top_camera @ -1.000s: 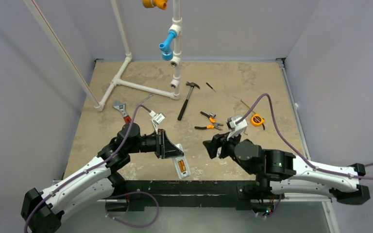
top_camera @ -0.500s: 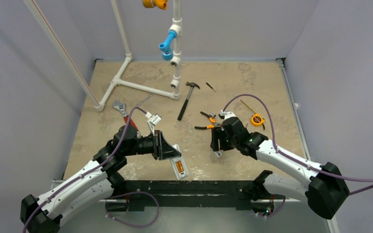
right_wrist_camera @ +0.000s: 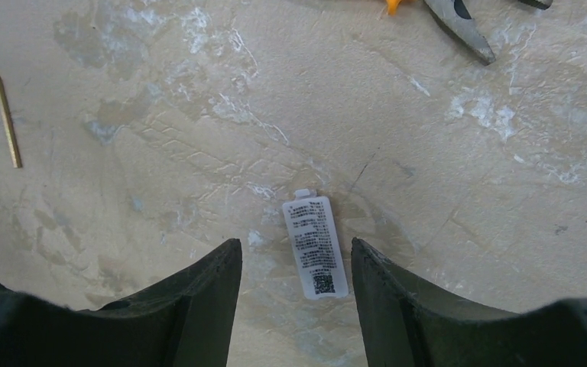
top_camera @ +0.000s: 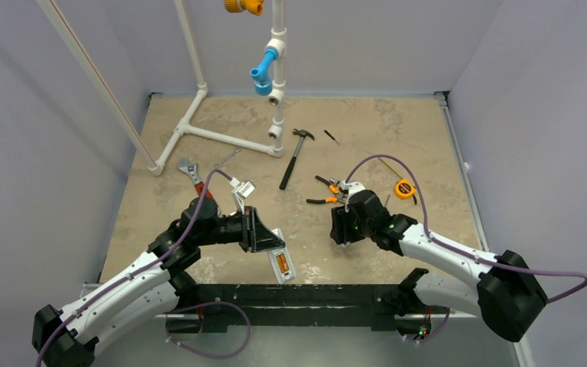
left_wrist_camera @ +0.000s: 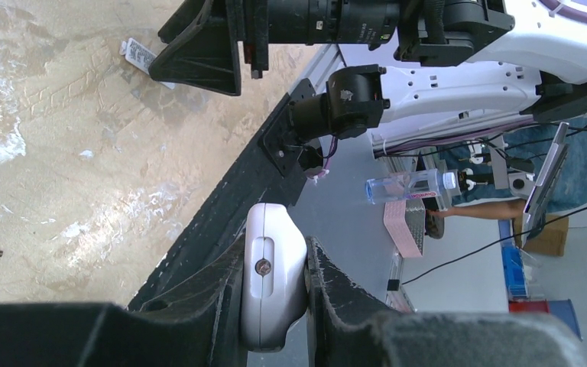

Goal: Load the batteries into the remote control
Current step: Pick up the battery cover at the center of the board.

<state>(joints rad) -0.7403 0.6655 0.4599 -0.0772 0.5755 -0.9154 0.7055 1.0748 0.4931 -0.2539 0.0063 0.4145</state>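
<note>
My left gripper [top_camera: 269, 243] is shut on the white remote control [top_camera: 290, 269] and holds it over the table's front edge. The orange batteries [top_camera: 281, 263] show in its open recess. In the left wrist view the remote's end [left_wrist_camera: 273, 294] sits clamped between my fingers. My right gripper [top_camera: 339, 228] points down at the table, open and empty. In the right wrist view a small white labelled cover [right_wrist_camera: 315, 246] lies flat on the table between my open fingers [right_wrist_camera: 199, 298], touching neither.
Orange-handled pliers [top_camera: 329, 192] lie just behind the right gripper, with a tape measure [top_camera: 405, 189] to their right. A hammer [top_camera: 294, 157], a wrench [top_camera: 191, 174] and a white pipe frame [top_camera: 222, 138] lie farther back. An Allen key [right_wrist_camera: 4, 115] lies left of the right gripper.
The right arm lowered and turned its gripper down over the white cover. The left arm with the remote has barely shifted.
</note>
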